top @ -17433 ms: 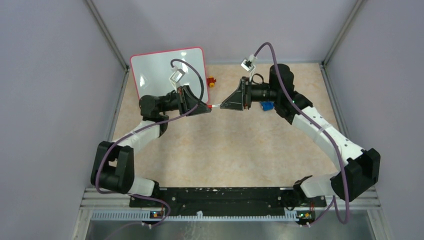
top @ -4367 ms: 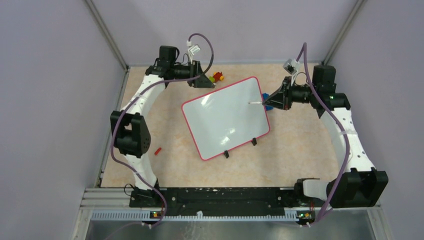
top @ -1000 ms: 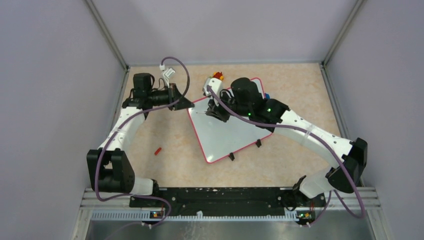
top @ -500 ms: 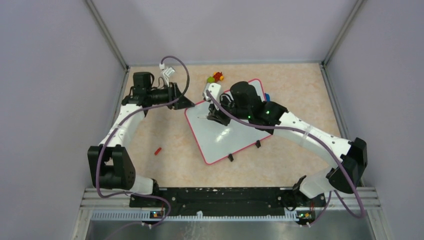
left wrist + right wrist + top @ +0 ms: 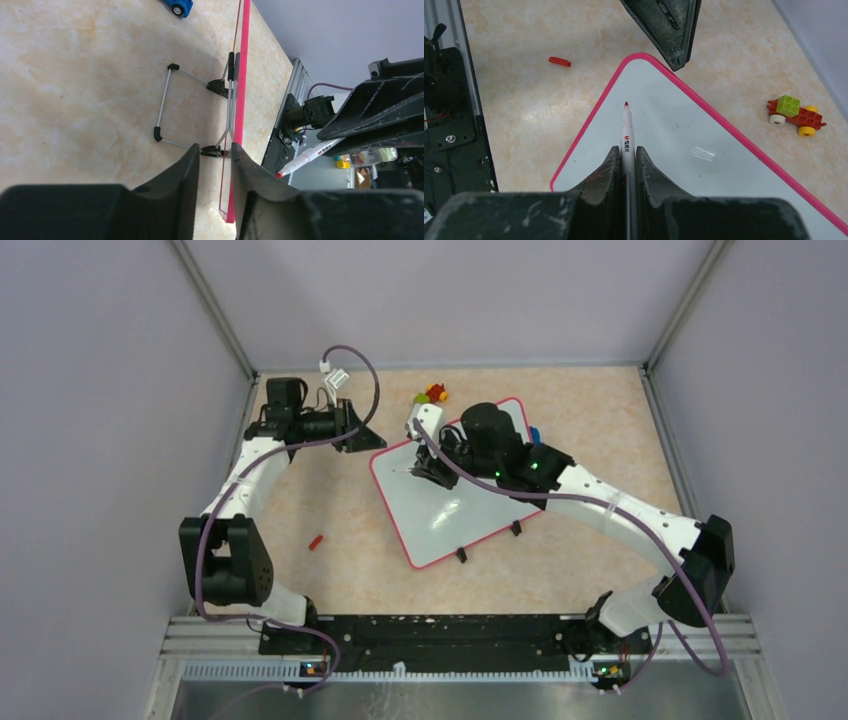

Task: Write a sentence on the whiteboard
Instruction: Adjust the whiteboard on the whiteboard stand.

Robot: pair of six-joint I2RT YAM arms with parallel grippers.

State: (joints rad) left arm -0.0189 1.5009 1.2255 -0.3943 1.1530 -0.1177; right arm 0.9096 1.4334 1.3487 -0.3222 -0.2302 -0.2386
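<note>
The whiteboard (image 5: 455, 515) is found on the table (image 5: 610, 420), near the centre and turned at an angle, with its two black clips (image 5: 461, 555) on the near edge. Its surface is recorded as glossy white inside a pink-red rim. In the left wrist view it is seen edge-on, with a wire stand (image 5: 162, 102) folded out beneath it.

A red-tipped marker (image 5: 626, 127) is clamped by its barrel between the fingers of the right gripper (image 5: 626, 152), which are closed tight on it. The tip is pointed over the board near its far-left corner; contact between tip and surface cannot be determined.

The left gripper (image 5: 214, 155) is positioned just beside that same corner, jaws parted by a narrow gap, with nothing seen gripped. The rim is seen within that gap; contact cannot be confirmed.

A small red cap (image 5: 316, 541) is noted on the table left of the board, well apart. A brick-built toy car (image 5: 796, 115) is noted beyond the far edge, and a blue toy car (image 5: 178, 6) by the far-right corner.
</note>
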